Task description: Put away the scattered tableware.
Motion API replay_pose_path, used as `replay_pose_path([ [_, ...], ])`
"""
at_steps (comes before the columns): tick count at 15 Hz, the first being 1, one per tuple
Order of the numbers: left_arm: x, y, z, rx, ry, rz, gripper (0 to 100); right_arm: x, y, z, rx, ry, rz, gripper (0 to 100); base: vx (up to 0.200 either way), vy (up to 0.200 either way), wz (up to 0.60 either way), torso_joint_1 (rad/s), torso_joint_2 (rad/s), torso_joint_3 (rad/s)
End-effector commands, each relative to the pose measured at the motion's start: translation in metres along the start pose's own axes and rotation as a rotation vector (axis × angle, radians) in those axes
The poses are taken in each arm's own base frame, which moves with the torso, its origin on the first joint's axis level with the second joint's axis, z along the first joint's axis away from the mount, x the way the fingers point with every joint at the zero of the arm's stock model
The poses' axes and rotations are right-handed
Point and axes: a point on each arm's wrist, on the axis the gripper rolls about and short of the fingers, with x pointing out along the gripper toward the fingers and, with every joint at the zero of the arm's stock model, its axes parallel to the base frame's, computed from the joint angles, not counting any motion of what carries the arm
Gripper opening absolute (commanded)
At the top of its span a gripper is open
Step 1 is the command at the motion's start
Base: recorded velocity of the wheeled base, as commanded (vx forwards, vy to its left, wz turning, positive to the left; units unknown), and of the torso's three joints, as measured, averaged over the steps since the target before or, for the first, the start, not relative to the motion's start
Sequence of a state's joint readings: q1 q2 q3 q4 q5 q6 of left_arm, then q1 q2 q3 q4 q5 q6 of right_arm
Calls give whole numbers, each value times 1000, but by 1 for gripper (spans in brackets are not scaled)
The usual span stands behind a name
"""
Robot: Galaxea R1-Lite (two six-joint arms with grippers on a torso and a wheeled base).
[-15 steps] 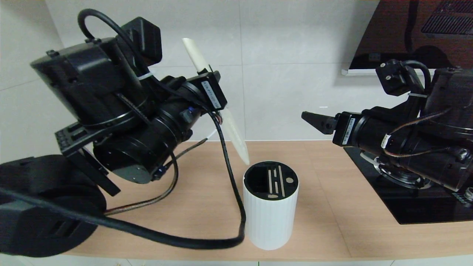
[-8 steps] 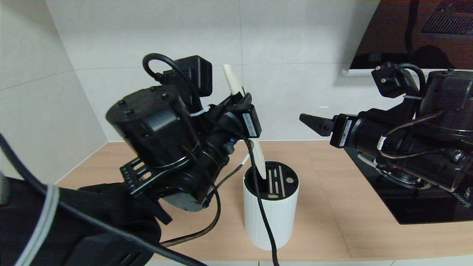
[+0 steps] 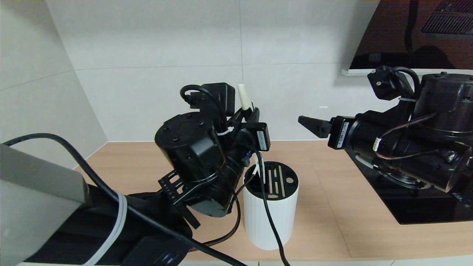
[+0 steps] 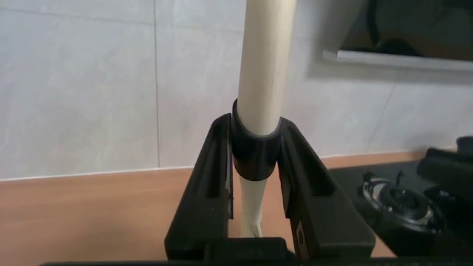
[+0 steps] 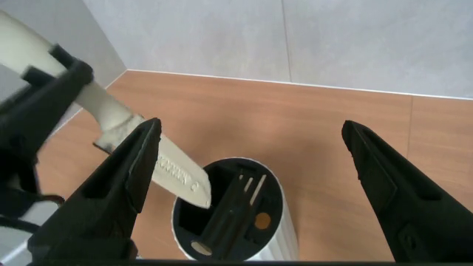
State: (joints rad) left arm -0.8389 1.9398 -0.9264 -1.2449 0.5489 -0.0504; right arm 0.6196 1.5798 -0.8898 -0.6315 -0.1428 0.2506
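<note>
The white ribbed knife holder (image 3: 271,218) stands on the wooden countertop (image 3: 325,207), directly below the left gripper (image 3: 248,112). Its black insert has one large opening and narrow slots. The left gripper's jaws are clamped on the handle of the cream-handled knife (image 4: 266,66), and the blade tip sits inside the large opening. One second earlier the blade hung above the rim. Beyond the holder, the right gripper (image 5: 250,125) holds its jaws spread wide, unchanged.
</note>
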Motion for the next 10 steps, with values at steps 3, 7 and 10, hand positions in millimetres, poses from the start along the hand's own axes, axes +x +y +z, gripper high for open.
replay_pose_path([
  [3,5,-2,-22,23,40,2,0,3,0,-4,-1,12,-1,100,0,0,0,0,0,0],
  [7,6,-1,-49,56,98,14,0,3,-1,-6,-2,21,-2,100,0,0,0,0,0,0],
  [10,7,-1,-61,65,114,22,0,4,-1,-7,-2,23,-1,100,0,0,0,0,0,0],
])
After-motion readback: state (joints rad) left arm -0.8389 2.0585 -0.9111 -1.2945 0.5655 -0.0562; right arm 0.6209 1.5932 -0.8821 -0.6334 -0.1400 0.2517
